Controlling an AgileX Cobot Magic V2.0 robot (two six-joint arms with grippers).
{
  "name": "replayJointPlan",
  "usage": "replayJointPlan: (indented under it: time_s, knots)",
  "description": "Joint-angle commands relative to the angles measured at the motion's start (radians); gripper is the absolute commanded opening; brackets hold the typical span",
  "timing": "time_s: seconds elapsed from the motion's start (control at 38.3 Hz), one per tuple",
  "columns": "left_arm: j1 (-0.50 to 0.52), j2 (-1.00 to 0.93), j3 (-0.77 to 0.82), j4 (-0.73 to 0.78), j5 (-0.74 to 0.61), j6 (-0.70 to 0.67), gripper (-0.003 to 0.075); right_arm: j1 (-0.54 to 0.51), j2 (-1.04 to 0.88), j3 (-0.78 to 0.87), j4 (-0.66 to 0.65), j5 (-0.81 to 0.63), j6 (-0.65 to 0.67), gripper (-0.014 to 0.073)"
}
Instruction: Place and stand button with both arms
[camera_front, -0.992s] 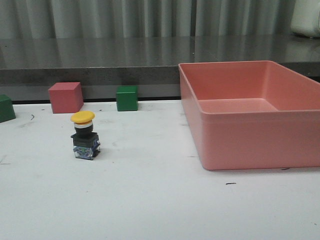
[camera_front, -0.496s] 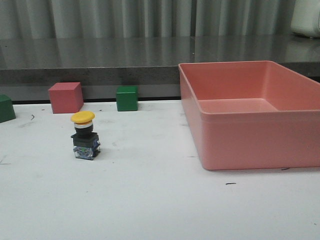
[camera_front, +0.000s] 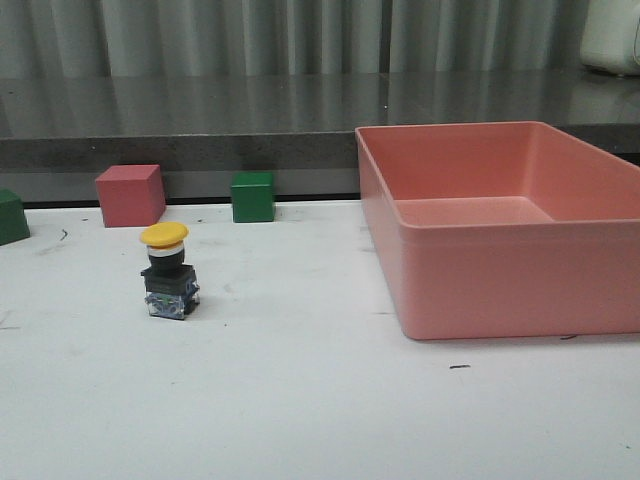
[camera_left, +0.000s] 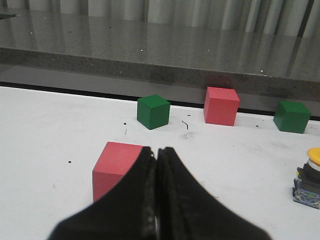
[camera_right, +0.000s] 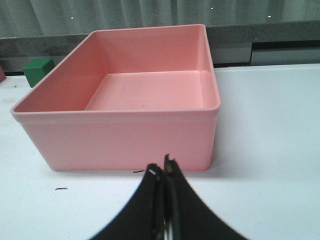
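While the button (camera_front: 167, 271) stood upright, cap up, in the left part of the front view, apparently already set in place, the left gripper (camera_left: 156, 152) and right gripper (camera_right: 163, 175) were pressed together, empty, well apart from it.

Low front view and right wrist view share pink bin (camera_front: 500, 230)

In the front view a green cube (camera_front: 12, 216) at nine o'clock is cut by the left edge, and the pink bin (camera_front: 500, 230) at three o'clock runs off the right edge. In the left wrist view the button (camera_left: 308, 176) is clipped at three o'clock, and the closed fingers (camera_left: 150, 172) hide the near pink cube's (camera_left: 116, 166) lower right corner.
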Motion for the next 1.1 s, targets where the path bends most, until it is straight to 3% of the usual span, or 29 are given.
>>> replayJointPlan:
  time_s: [0.0, 0.13, 1.07]
  knots:
    - [0.000, -0.024, 0.008, -0.008, -0.090, -0.007, -0.0020, -0.007, -0.024, -0.004, 0.006, -0.062, -0.008, -0.0063]
    - [0.000, -0.024, 0.008, -0.008, -0.090, -0.007, -0.0020, -0.028, -0.092, -0.004, 0.006, -0.058, -0.008, -0.0063]
    - [0.000, -0.024, 0.008, -0.008, -0.090, -0.007, -0.0020, -0.042, -0.087, -0.004, 0.006, -0.066, -0.008, -0.0063]
